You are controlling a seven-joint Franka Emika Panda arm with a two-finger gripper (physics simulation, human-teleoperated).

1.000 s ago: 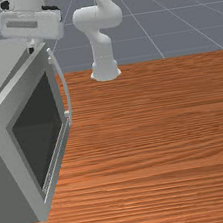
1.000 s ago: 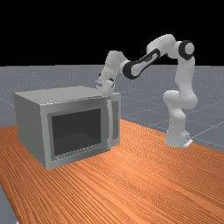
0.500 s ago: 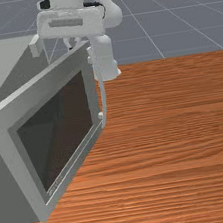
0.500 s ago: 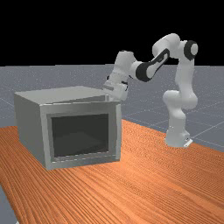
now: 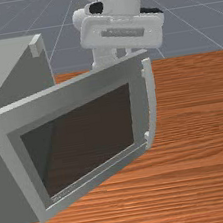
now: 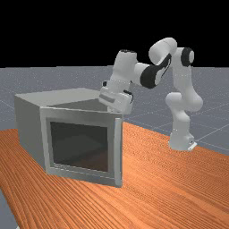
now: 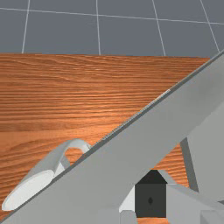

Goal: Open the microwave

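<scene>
The claw (image 5: 129,52) is up top at the door's (image 5: 71,97) inner side; the tall, bent handle (image 5: 151,92) is outside. I can't tell if the claw is pinched. A push outward should open it wider. The boxy grey microwave (image 5: 0,62), part open, sits on the stripy wood surface (image 5: 201,120), at the front view's left.

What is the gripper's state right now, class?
Gripper: beside the microwave door, on the side away from the handle; whether open, closed or holding anything cannot be told.
</scene>
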